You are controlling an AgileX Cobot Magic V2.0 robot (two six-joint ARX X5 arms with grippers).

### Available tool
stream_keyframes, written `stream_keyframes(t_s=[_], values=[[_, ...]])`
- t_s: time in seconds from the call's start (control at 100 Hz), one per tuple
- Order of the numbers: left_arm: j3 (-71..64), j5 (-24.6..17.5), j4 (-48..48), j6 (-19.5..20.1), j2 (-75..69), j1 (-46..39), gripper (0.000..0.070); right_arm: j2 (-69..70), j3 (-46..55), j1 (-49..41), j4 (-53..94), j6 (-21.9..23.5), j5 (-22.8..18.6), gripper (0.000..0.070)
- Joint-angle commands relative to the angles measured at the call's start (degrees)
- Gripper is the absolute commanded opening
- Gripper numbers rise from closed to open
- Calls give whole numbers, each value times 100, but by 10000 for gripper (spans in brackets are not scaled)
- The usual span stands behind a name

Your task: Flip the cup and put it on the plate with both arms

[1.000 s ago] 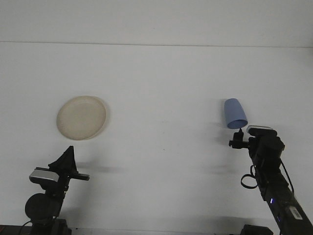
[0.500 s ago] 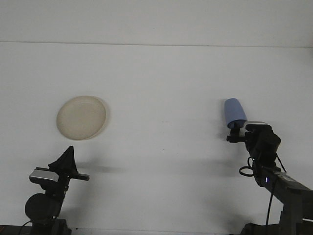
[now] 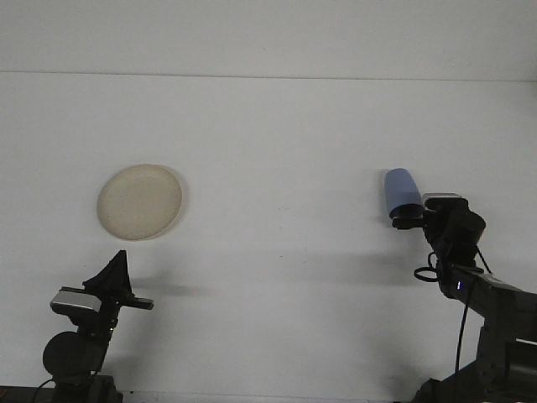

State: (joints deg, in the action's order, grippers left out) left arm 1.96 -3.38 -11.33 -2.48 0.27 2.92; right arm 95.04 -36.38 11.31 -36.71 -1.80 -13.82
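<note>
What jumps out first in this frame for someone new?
Probably the blue cup on the right of the white table, the only strong colour, with the right hand right at its near end. Next, the cream plate lying alone on the left, well apart from the cup. The left hand sits low at the near edge, short of the plate.

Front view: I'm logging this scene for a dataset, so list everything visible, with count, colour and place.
plate: 1, cream, on the table left of centre, nothing on it.
cup: 1, blue, on the table at right, lying on its side, its lower end hidden by the right claw.
table: 1, white, fills the view.
left claw: 1, black, low at left, below the plate and apart from it.
right claw: 1, black, at the cup's lower end; grip not discernible.
</note>
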Motion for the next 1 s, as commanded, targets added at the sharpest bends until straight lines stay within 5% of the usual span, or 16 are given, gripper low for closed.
stream_keyframes(t_s=[0.0,0.11,0.3,0.64,0.99], values=[[-111,-11,-72,26,-9,11,11,225,-157,7,-55,-103,-61,508],[-111,-11,-72,26,-9,11,12,389,-258,7,-55,-122,-133,373],[-111,-11,-72,26,-9,11,11,420,-262,7,-61,-168,-389,3],[-111,-11,-72,26,-9,11,12,-114,-262,-48,295,-103,-417,1],[-111,-11,-72,26,-9,11,11,-2568,-264,-455,2223,354,-203,1]])
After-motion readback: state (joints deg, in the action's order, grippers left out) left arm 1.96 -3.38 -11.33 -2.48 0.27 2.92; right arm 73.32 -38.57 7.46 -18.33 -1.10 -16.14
